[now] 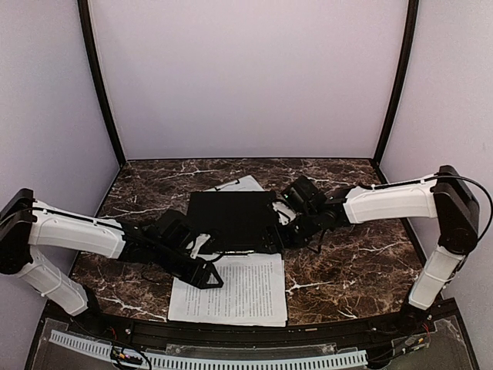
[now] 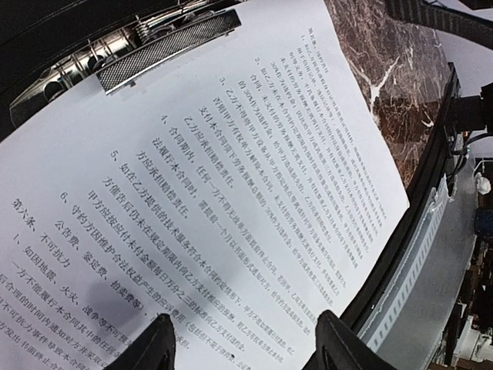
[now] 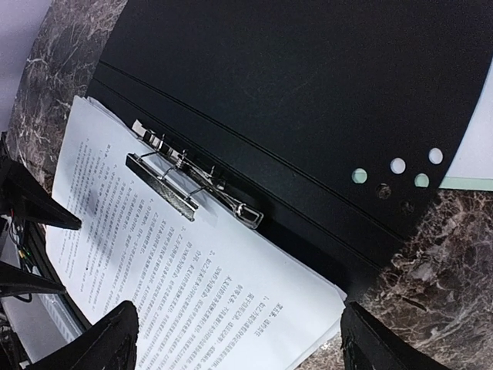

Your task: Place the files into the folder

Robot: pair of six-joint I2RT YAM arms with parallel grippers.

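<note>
A stack of printed sheets (image 1: 231, 289) lies at the near side of the table (image 1: 347, 270) against the open folder (image 1: 229, 220), its top edge under the metal clip (image 3: 192, 196); filing judged partly done. Another sheet (image 1: 245, 183) shows behind the folder, outside it, not yet filed. Count: more than two sheets, one folder, one clip. On left gripper (image 2: 246, 324) and right gripper (image 3: 239, 308) the jaws are spread, holding nothing

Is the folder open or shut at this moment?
Open: the folder lies spread flat, black inside facing up, its metal clip exposed beside the printed sheets.
</note>
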